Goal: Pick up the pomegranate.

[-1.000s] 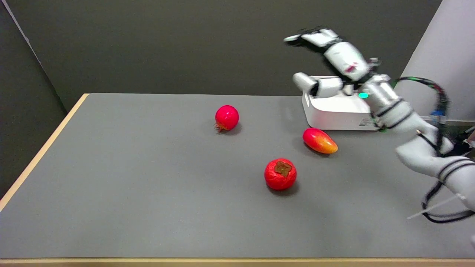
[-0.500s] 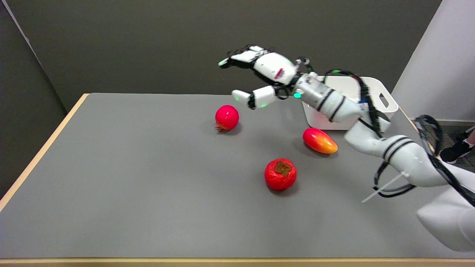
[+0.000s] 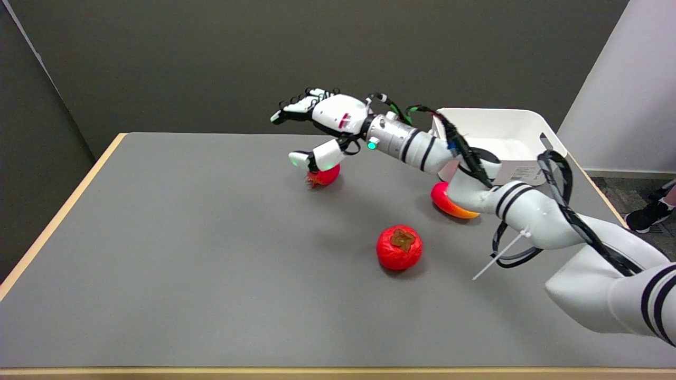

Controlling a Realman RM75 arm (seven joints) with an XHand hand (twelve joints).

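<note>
The table [image 3: 158, 253] is grey with a pale wooden edge. Going from its left side toward the right, the first thing met is the pomegranate [image 3: 323, 176], far of centre and resting on the surface, its little crown pointing left and toward the camera. Only its lower part shows — the thumb of the right hand [image 3: 322, 124] crosses in front of the top of it. The hand hangs above the fruit with its fingers [image 3: 296, 105] spread apart and stretched leftward, well above the thumb, holding nothing. Whether the thumb touches the fruit cannot be told from this angle; it looks just over it.

Further right and nearer the camera sits a persimmon [image 3: 399, 247], alone and well apart from the pomegranate. Right of that lies a mango [image 3: 455, 207], partly hidden by the forearm passing over it. Behind the arm, at the table's far right, stands a white bin [image 3: 501, 132].

The grasp is not yet made, and the risks lie there. The fruit is round and smooth, so if the thumb comes down on its near side first it would likely roll away toward the far edge. The fingers now reach past it to the left — closing from this pose could rake over the top and pinch only the crown. The forearm also rides low over the mango, and a dip of the arm could knock that fruit.
</note>
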